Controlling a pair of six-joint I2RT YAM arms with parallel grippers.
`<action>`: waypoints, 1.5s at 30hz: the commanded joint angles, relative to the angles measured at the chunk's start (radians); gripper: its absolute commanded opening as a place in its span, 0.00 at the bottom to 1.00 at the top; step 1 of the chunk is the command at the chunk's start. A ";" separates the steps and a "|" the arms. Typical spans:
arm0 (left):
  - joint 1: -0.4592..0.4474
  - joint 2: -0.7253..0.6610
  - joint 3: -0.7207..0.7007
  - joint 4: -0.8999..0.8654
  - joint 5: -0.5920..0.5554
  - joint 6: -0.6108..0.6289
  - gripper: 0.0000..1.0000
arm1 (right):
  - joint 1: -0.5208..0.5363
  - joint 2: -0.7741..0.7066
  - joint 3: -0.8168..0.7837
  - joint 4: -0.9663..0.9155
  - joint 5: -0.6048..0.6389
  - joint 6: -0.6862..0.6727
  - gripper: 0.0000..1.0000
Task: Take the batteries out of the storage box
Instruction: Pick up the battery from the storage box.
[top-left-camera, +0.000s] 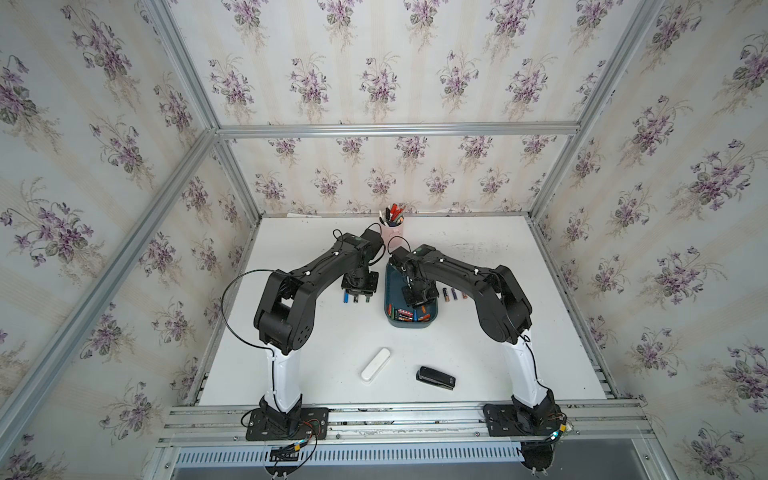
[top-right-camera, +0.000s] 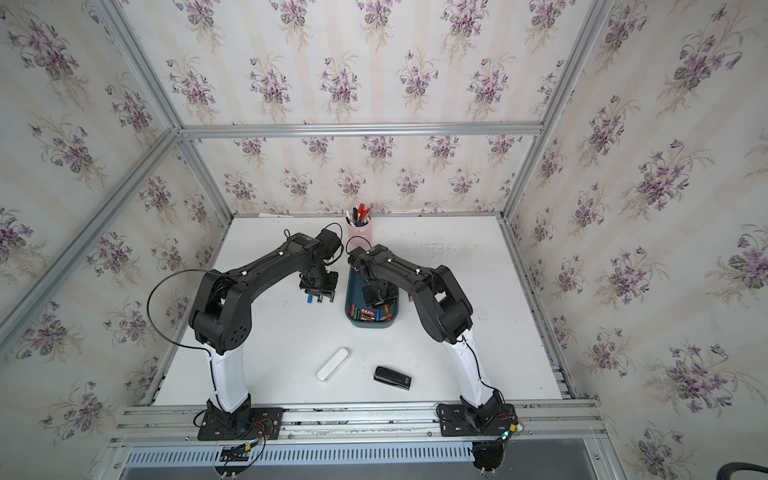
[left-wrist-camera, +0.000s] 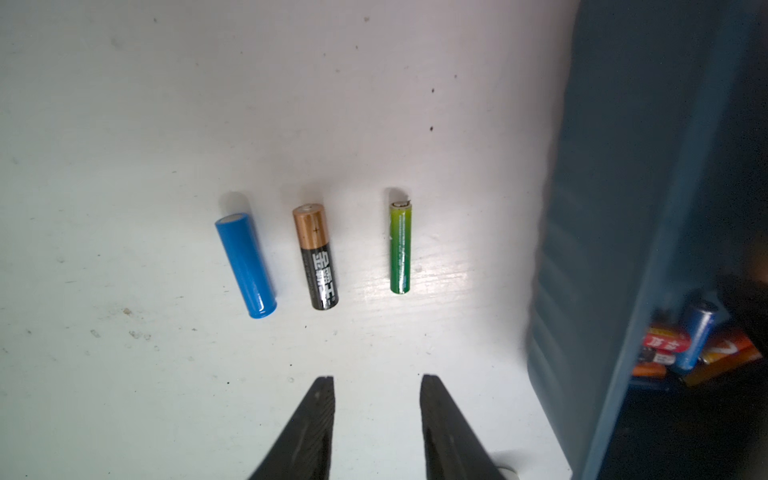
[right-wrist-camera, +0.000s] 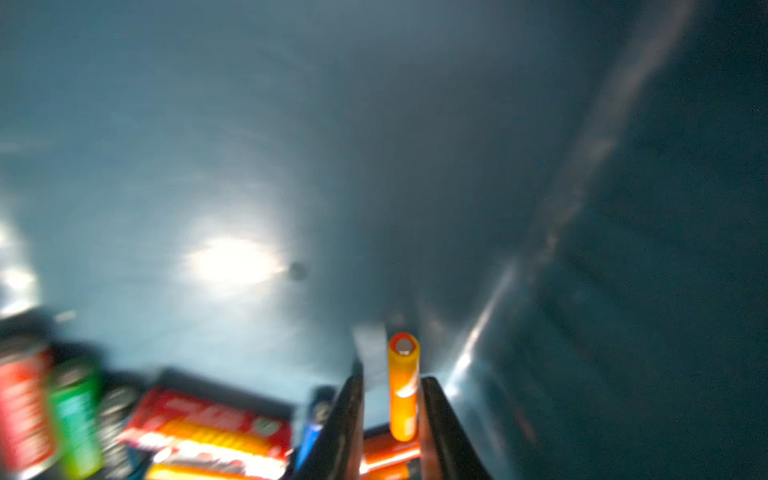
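Observation:
The teal storage box (top-left-camera: 411, 326) stands mid-table in both top views. Several batteries (top-left-camera: 405, 314) lie heaped at its near end. My right gripper (right-wrist-camera: 392, 378) reaches down inside the box (right-wrist-camera: 374, 124), part open and still empty, with a thin orange battery (right-wrist-camera: 403, 386) lying at its fingertips. My left gripper (left-wrist-camera: 376, 380) hovers open and empty over the table, left of the box wall (left-wrist-camera: 602, 208). Under it lie a blue battery (left-wrist-camera: 245, 266), a black-and-copper battery (left-wrist-camera: 318, 257) and a green battery (left-wrist-camera: 400, 247), side by side. More batteries (top-left-camera: 453, 294) lie right of the box.
A pink pen cup (top-left-camera: 392, 226) stands at the back behind both wrists. A white oblong case (top-left-camera: 375, 364) and a black oblong object (top-left-camera: 435, 378) lie toward the table's front. Metal frame rails edge the table.

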 joint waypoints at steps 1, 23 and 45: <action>0.000 -0.014 -0.001 -0.019 -0.014 0.002 0.40 | -0.005 -0.013 -0.003 0.050 -0.055 -0.013 0.26; 0.001 -0.021 0.000 -0.030 -0.025 0.001 0.40 | -0.018 -0.018 -0.052 0.109 -0.079 -0.035 0.18; 0.001 -0.022 -0.005 -0.030 -0.028 0.004 0.40 | -0.093 -0.077 0.173 -0.035 -0.032 -0.083 0.15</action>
